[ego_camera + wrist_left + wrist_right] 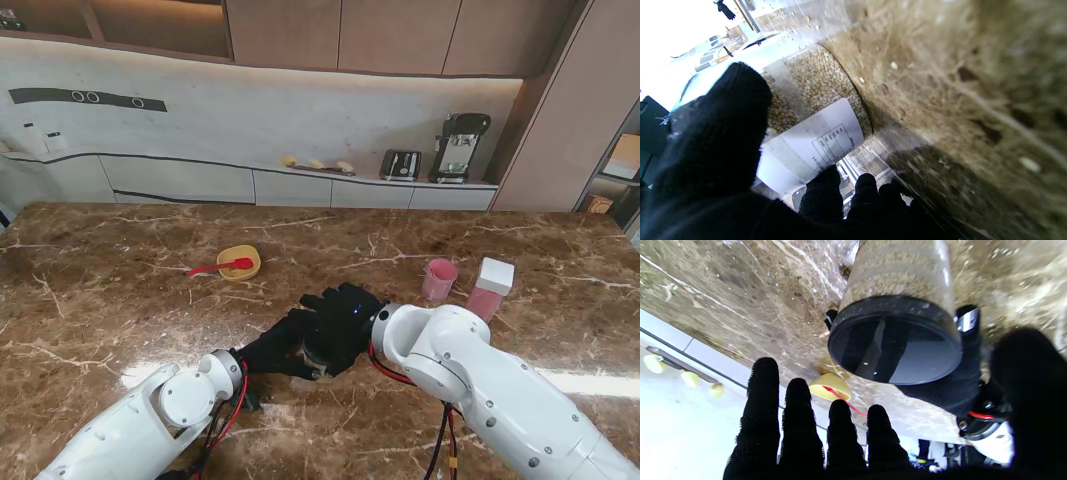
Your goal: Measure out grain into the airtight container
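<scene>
In the stand view the two black-gloved hands meet at the middle of the brown marble surface (120, 300), and they cover the jar (318, 352) almost wholly; only a sliver of it shows between them. The left hand (275, 348) is cupped loosely round the jar's clear wall, thumb (723, 126) on one side and fingertips (825, 190) curling round the other, as the left wrist view shows. That view also shows pale grain (816, 80) filling the jar and a white label (813, 140) bearing a small printed table, its writing too blurred to read. The right hand (345, 312) hovers spread over the jar's black lid (895, 343), four fingers (761, 413) straight and apart, thumb off to the side, gripping nothing; whether the palm touches the lid cannot be told. The lid is on the jar. At about 10 o'clock from the hands, well apart, sits a yellow bowl (240, 261) with a red spoon (218, 267) resting in it. At about 2 o'clock stand a pink cup (439, 279) and, just beside it, a pink box (490, 288) with a white lid; what they hold is hidden. The far counter's appliances show no legible markings.
</scene>
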`<state>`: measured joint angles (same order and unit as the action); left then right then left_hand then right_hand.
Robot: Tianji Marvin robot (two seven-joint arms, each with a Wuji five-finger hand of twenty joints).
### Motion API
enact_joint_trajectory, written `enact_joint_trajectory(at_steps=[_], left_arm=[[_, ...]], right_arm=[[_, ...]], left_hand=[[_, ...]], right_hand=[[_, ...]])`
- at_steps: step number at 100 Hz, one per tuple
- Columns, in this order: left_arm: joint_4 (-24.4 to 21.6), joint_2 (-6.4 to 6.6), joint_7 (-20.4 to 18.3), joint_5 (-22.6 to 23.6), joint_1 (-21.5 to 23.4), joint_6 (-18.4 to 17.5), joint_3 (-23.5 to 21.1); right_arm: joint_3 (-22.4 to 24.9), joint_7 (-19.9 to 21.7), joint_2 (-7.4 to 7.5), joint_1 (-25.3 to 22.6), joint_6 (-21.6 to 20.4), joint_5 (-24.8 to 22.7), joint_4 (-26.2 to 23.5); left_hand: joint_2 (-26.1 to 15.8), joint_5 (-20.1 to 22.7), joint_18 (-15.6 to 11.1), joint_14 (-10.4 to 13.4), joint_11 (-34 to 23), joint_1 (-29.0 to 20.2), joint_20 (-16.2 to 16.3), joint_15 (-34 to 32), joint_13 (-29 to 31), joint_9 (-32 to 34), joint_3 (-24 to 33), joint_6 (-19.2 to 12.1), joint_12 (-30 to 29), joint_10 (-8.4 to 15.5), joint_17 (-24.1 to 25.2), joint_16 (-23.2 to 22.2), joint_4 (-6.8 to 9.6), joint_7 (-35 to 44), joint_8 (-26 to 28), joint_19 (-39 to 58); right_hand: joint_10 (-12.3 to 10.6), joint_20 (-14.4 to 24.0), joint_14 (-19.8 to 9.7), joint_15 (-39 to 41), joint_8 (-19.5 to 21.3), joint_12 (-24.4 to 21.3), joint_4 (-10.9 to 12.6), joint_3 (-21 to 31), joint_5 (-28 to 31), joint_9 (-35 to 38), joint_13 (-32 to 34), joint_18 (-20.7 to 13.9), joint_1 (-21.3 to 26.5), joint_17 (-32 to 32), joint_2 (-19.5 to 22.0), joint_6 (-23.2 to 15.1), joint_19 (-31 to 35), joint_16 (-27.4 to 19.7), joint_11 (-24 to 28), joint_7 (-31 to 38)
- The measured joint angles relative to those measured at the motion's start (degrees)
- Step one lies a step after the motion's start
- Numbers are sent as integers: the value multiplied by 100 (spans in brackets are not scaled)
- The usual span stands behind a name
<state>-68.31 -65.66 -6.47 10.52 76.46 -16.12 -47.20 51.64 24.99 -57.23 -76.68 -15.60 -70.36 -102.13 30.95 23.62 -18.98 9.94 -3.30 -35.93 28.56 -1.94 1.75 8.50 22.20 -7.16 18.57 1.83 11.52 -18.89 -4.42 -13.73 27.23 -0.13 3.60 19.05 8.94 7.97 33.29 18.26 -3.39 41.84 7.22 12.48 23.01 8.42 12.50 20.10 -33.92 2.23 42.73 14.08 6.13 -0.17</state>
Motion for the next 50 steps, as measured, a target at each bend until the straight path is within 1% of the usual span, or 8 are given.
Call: enact_joint_trajectory(at_steps=[8, 15, 18, 26, 31, 40, 45, 50], left_arm=[[-1, 0, 0, 0, 1, 1, 0], [-1, 0, 0, 0, 1, 2, 0], [-2, 0, -1, -2, 1, 2, 0], [-2, 0, -1, -3, 2, 2, 0], [-2, 0, -1, -3, 2, 2, -1], [-4, 0, -2, -3, 4, 2, -3], [-5, 0, -4, -3, 5, 4, -4], [-6, 0, -4, -3, 5, 6, -5]], right_arm=[[-7, 334, 34, 70, -214, 49, -60], [-54, 364, 71, 169, -341, 85, -44], [-85, 367, 84, 221, -357, 101, -25], [-180, 452, 103, 368, -349, 279, 59], [-248, 477, 109, 454, -339, 360, 130], [-384, 479, 115, 583, -336, 381, 252], [-472, 481, 123, 655, -335, 419, 312], [-542, 451, 125, 712, -336, 439, 370]], left_hand=[[0, 0, 0, 0, 0, 0, 0, 0, 0, 0, 0, 0, 0, 0, 0, 0, 0, 0, 0, 0], [0, 0, 0, 0, 0, 0, 0, 0, 0, 0, 0, 0, 0, 0, 0, 0, 0, 0, 0, 0], [0, 0, 0, 0, 0, 0, 0, 0, 0, 0, 0, 0, 0, 0, 0, 0, 0, 0, 0, 0], [0, 0, 0, 0, 0, 0, 0, 0, 0, 0, 0, 0, 0, 0, 0, 0, 0, 0, 0, 0], [0, 0, 0, 0, 0, 0, 0, 0, 0, 0, 0, 0, 0, 0, 0, 0, 0, 0, 0, 0], [0, 0, 0, 0, 0, 0, 0, 0, 0, 0, 0, 0, 0, 0, 0, 0, 0, 0, 0, 0], [-1, 0, 0, 0, 0, 0, 0, 0, 0, 0, 0, 1, 0, 0, 0, 0, 0, 0, 0, 0], [-3, 0, 0, 0, 0, 0, 0, 0, 0, 0, 0, 1, 0, 0, 0, 0, 0, 0, 0, 0]], right_hand=[[0, 0, -99, 44, -334, 51, 0, -285, 54, -58, 38, -54, 1214, 0, -222, 0, -57, 0, 152, -8], [0, 0, -118, 52, -489, 67, 0, -253, 60, -75, 44, -60, 1823, 6, -323, 0, -102, 0, 257, -7], [0, 0, -149, 102, -618, 67, 0, 39, 60, -78, 45, -65, 1894, 13, -428, 0, -102, 0, 326, -12], [0, 0, -247, 210, -701, 71, -106, 1310, 60, -80, 103, -149, 1894, 213, -949, -85, -144, 75, 525, -11], [-17, -1, -372, 388, -328, 159, -273, 1712, 60, -55, 389, -227, 1892, 389, -1085, -230, -21, 234, 693, 9], [-274, -1, -567, 630, 700, 504, -277, 1906, 52, 321, 805, -358, 1892, 635, -1137, -575, 138, 611, 1080, 427], [-450, -1, -711, 826, 1012, 712, -277, 1958, 82, 654, 1026, -370, 1891, 706, -1138, -814, 203, 754, 1271, 658], [-478, -1, -744, 867, 1163, 916, -279, 1978, 342, 838, 1041, -371, 1864, 723, -1211, -996, 272, 886, 1322, 790]])
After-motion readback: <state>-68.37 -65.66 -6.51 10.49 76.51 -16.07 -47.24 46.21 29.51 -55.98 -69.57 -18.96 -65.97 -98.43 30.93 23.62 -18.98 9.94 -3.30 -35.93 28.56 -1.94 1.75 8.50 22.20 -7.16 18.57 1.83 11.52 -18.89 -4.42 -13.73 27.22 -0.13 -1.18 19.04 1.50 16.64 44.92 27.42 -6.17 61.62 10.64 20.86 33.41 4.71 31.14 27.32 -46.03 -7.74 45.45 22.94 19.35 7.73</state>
